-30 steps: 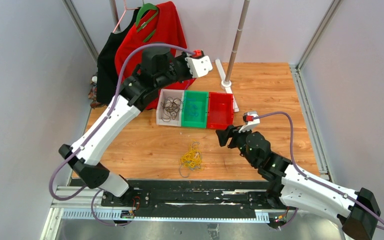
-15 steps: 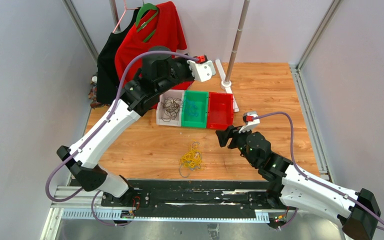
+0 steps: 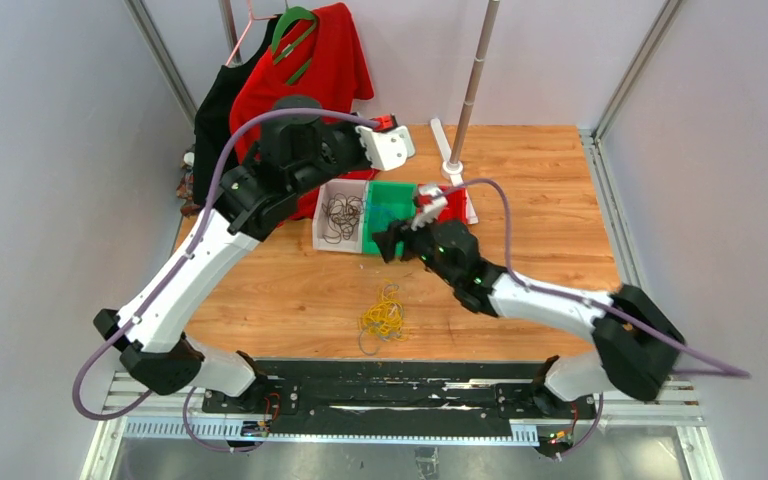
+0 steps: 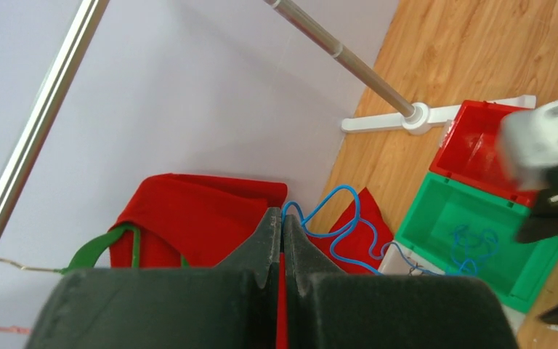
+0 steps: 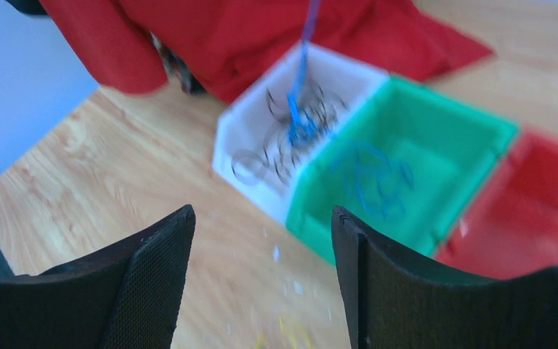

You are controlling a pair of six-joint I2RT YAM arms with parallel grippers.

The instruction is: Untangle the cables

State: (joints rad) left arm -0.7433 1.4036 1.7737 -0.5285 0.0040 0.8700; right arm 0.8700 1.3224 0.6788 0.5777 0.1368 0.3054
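My left gripper (image 4: 283,215) is shut on the top loop of a blue cable (image 4: 340,234) and holds it high above the bins; it shows raised in the top view (image 3: 387,149). The blue cable hangs down to the white bin (image 5: 256,128), among dark cables (image 5: 280,149). More blue cable (image 5: 375,179) lies in the green bin (image 5: 436,156). My right gripper (image 5: 261,212) is open and empty, well above the table just in front of the white and green bins (image 3: 392,243). A yellow cable bundle (image 3: 383,315) lies on the table nearer the arm bases.
A red bin (image 4: 479,149) stands to the right of the green bin. A red garment (image 3: 305,70) on a green hanger hangs behind the bins. A metal pole (image 3: 472,85) on a white base stands at the back. The table (image 3: 280,290) is wooden.
My right arm has swung left and forward, from the table's right side to just in front of the bins. My left gripper has shifted slightly left, still holding the blue cable.
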